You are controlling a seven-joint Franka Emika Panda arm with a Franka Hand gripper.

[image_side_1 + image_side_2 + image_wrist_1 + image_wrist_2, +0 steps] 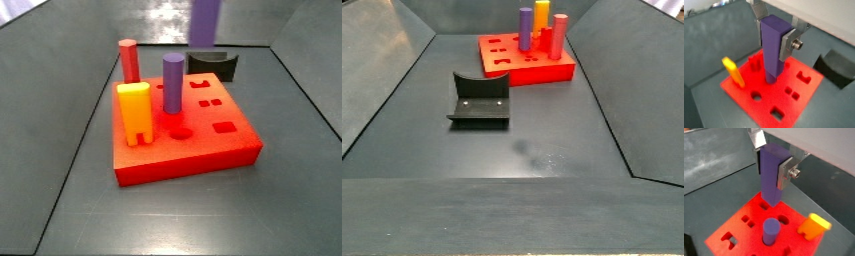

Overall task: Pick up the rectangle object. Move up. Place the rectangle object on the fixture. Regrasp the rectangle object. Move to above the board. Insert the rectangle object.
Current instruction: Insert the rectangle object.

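My gripper is shut on the purple rectangle object and holds it upright, with its lower end hanging in the air over the red board. Both wrist views show the silver fingers clamping the bar's upper part. In a side view only the bar's lower part shows, above the far edge of the board; the gripper itself is out of frame. The black fixture stands just behind the board and carries nothing.
A yellow-orange arch-shaped block, a red round peg and a purple cylinder stand in the board. Another hole in its top face holds a red piece; the rest are free. Grey bin walls surround the floor.
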